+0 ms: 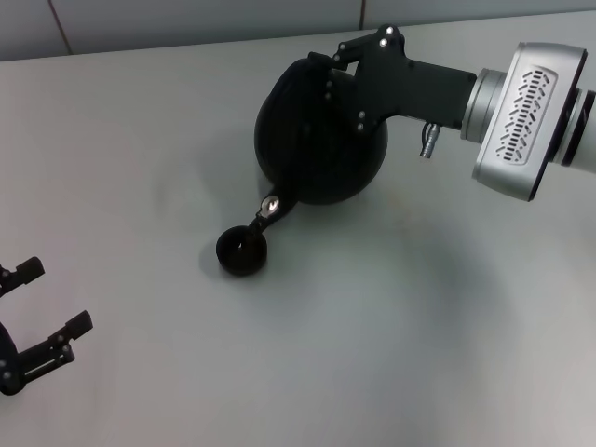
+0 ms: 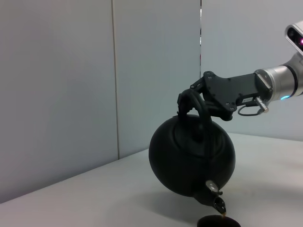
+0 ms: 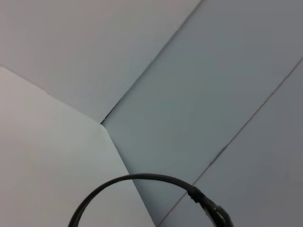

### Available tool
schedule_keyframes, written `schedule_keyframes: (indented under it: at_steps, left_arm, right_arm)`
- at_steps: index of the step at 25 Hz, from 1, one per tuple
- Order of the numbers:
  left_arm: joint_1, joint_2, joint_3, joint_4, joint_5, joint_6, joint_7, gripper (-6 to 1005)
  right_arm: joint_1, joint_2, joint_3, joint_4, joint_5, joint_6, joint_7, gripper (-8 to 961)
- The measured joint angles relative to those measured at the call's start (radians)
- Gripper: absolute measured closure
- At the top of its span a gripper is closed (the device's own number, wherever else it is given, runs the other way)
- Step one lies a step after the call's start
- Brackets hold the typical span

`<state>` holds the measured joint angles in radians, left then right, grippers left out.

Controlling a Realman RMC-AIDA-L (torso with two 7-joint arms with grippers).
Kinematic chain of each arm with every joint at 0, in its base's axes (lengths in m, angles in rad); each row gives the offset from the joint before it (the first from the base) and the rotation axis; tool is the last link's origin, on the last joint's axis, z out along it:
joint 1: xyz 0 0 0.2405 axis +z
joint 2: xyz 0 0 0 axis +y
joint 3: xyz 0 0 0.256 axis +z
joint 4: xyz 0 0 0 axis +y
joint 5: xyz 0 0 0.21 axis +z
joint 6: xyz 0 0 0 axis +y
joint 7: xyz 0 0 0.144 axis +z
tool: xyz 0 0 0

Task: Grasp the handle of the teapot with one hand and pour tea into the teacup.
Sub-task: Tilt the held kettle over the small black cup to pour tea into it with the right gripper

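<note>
Pouring looks to be the step in hand: the right gripper is clamped on the handle and holds the teapot lifted off the table and tipped, its spout pointing down and toward the near left. The teacup stands on the table directly under that spout, near the middle of the scene and just to the near left of the pot's body. In the left wrist view the spout tip hangs just above the cup's rim without touching it, and I cannot make out a stream between them. The cup's inside looks dark brownish in that view, which may be tea already in it, though how full it is cannot be told; the pot's contents are hidden by its closed black body. The lid seems in place on top, though it is hard to tell against the black. My judgement is that the task is well along, the pot being grasped, raised and tilted over the cup. The next move calls for holding the spout steady over the small cup, then easing the pot back upright before the cup overfills. The left gripper sits parked at the near left edge, fingers spread apart and empty, well away from the pot.
</note>
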<state>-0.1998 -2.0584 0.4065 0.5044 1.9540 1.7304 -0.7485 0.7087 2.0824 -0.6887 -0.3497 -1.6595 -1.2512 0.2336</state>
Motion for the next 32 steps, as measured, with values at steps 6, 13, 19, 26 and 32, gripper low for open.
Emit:
schedule_keyframes:
  at_steps: [6, 13, 19, 26, 32]
  left_arm:
    - [0.0, 0.0, 0.0, 0.0, -0.001, 0.0, 0.0, 139]
    - [-0.002, -0.002, 0.0, 0.0, -0.004, 0.0, 0.0, 139]
    - [-0.003, -0.002, 0.0, -0.001, -0.004, 0.0, 0.0, 139]
    - [-0.004, -0.002, 0.0, -0.01, -0.005, 0.0, 0.0, 140]
    - [-0.003, -0.001, 0.0, -0.011, -0.004, 0.0, 0.0, 140]
  right_arm:
    - [0.0, 0.001, 0.003, 0.0, 0.0, -0.017, -0.024, 876]
    - [0.002, 0.002, 0.005, 0.004, 0.0, -0.02, -0.041, 875]
    - [0.002, 0.003, 0.005, 0.006, 0.0, -0.014, -0.046, 875]
    - [0.011, 0.003, 0.006, 0.007, 0.009, -0.011, -0.013, 876]
    - [-0.008, -0.003, 0.012, -0.015, 0.041, -0.01, 0.249, 876]
